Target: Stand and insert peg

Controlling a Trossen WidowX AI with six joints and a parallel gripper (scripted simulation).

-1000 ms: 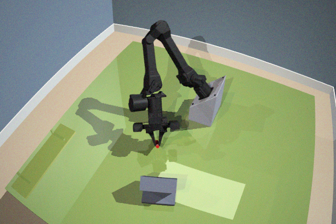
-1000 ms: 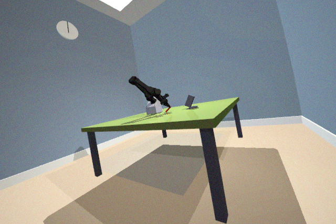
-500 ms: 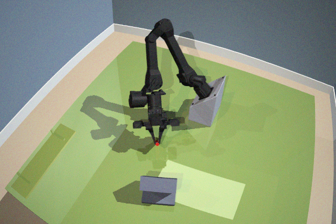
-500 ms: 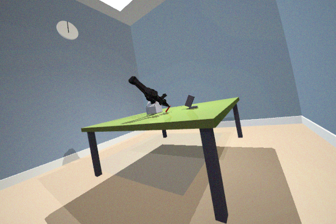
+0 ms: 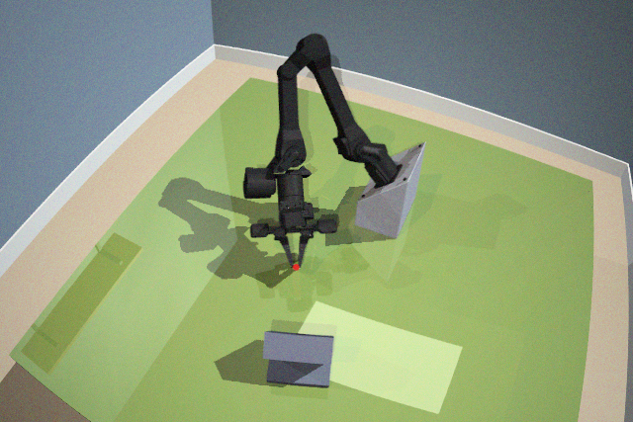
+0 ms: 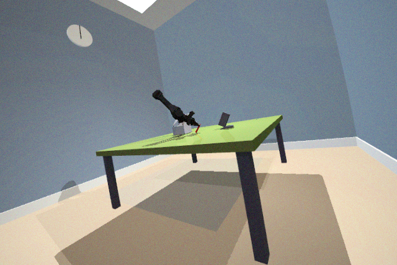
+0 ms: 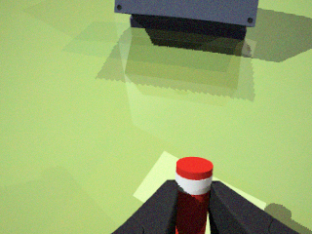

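A red peg (image 5: pixel 295 267) (image 6: pixel 197 128) (image 7: pixel 194 168) has a white band near its upper end. My gripper (image 5: pixel 296 264) (image 6: pixel 198 125) (image 7: pixel 193 189) is shut on it just below the band. In the exterior view the peg stands steeply but leans a little, plain end down, at or just above the table (image 6: pixel 141 149); whether it touches cannot be told. The blue-grey sloped panel (image 5: pixel 299 346) (image 6: pixel 224 119) (image 7: pixel 185 10) stands on its base beyond the gripper. Its hole does not show in any view.
The arm rises from a pale grey wedge-shaped mount (image 5: pixel 384 209) (image 6: pixel 180 130) behind the gripper. The panel's flat base (image 5: pixel 294 377) (image 6: pixel 227 126) rests on the green table top. Bright light patches and arm shadows fall on the table around the peg.
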